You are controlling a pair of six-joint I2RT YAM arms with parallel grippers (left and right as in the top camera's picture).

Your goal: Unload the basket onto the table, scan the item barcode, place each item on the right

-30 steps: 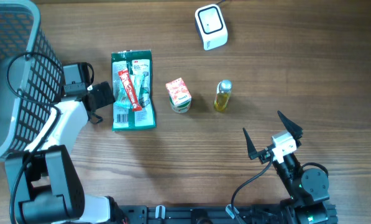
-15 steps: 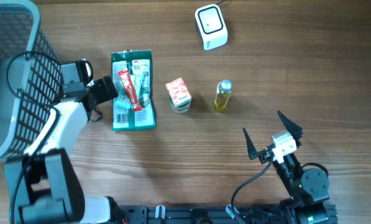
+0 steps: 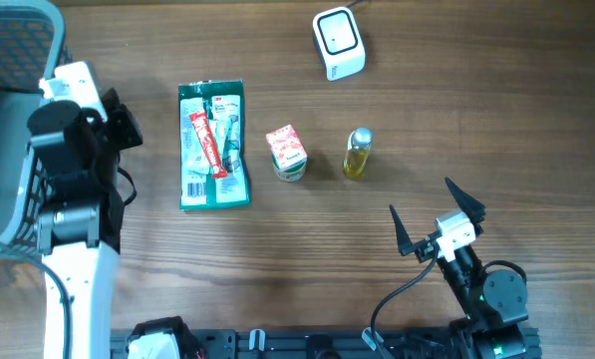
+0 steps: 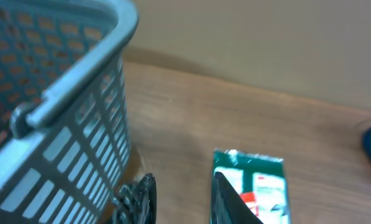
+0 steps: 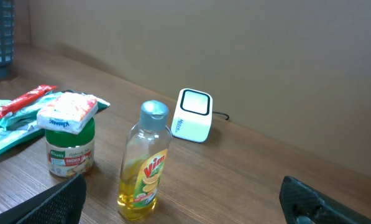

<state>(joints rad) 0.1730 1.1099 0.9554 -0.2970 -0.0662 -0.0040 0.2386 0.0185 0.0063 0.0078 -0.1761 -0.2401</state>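
Wooden tabletop (image 3: pixel 307 259): green packet (image 3: pixel 213 145) is seen at three o'clock of left gripper (image 4: pixel 182 199), whose jaws are narrowly parted and empty. Right gripper (image 5: pixel 182 199) is held wide, empty. The packet's edge should be pinched and its barcode turned toward the scanner (image 3: pixel 338 42) at one o'clock.

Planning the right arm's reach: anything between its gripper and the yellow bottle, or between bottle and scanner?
Nothing visible. Bare table lies between the open right gripper and the yellow bottle, and between the bottle and the white scanner. The jar stands aside.
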